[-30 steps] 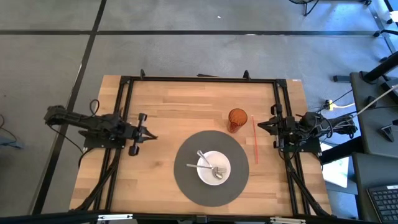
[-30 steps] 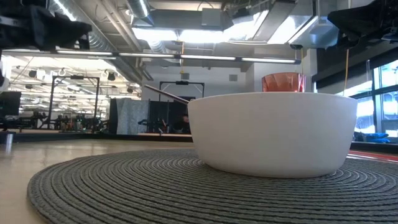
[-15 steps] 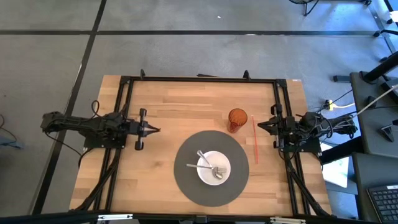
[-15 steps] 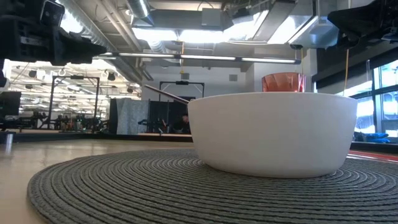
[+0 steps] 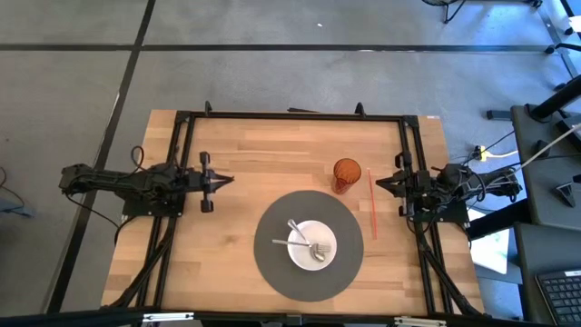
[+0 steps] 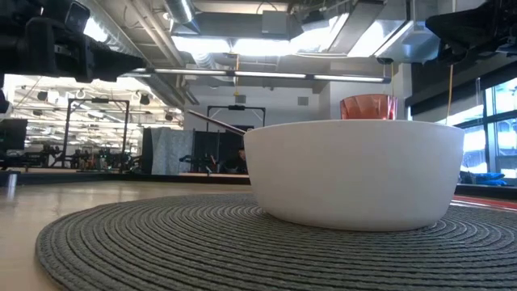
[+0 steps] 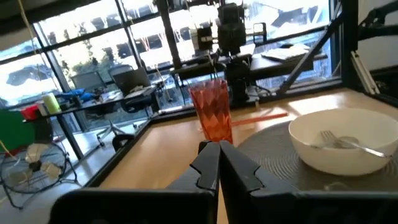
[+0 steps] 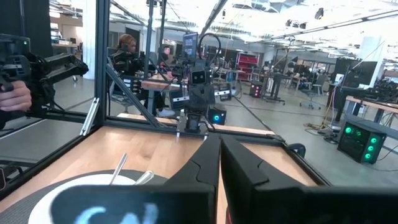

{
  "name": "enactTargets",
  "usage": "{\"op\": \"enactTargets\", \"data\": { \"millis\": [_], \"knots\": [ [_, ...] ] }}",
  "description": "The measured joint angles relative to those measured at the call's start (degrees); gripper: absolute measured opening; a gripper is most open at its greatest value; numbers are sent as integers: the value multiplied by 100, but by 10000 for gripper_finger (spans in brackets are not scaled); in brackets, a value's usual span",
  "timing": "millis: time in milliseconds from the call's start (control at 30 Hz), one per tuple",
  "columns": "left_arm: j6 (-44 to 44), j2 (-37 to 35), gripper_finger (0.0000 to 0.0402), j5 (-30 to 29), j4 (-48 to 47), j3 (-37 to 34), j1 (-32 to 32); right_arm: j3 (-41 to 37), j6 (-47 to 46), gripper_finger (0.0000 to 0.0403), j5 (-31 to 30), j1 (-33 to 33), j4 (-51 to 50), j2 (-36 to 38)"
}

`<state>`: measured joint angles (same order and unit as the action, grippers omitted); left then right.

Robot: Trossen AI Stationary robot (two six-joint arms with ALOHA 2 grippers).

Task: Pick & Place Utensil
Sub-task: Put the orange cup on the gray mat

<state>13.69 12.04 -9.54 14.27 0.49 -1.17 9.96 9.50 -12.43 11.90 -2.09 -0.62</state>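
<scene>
A white bowl [image 5: 313, 245] stands on a round grey mat [image 5: 272, 263] near the table's front. A fork [image 5: 298, 232] and a spoon [image 5: 313, 249] lie in the bowl, their handles leaning on its rim [image 6: 216, 121]. An orange cup [image 5: 346, 174] stands just beyond the mat. My left gripper [image 5: 223, 181] hovers shut at the table's left, pointing level toward the cup [image 7: 211, 112] and bowl [image 7: 339, 149]. My right gripper [image 5: 379, 182] waits shut at the right, beside the cup. Neither holds anything.
A thin red stick [image 5: 370, 207] lies on the wood right of the mat. A black frame [image 5: 290, 115] borders the table. Bare wood lies between my left gripper and the mat. A person's hand [image 8: 12, 96] shows beyond the table's side.
My left gripper has swung toward the table's far edge and turned, so it now points straight across toward the right instead of slanting toward the near edge. It stays shut. Bowl, utensils and cup have not moved.
</scene>
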Motion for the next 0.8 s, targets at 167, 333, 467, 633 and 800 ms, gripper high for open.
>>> {"op": "enactTargets", "data": {
  "millis": [167,333,467,633,800],
  "knots": [
    [-3,0,4,-2,188,0,0,0,19,16,0,0,-39,0],
    [-106,0,2,-2,189,0,0,0,19,8,0,2,-40,0],
    [-185,0,5,-1,270,0,0,-2,4,6,0,1,-68,-37],
    [-199,0,4,-2,403,0,0,0,28,8,-2,2,-37,-85],
    [-199,0,2,-2,401,0,0,0,144,8,-2,1,27,-85]
  ]
}}
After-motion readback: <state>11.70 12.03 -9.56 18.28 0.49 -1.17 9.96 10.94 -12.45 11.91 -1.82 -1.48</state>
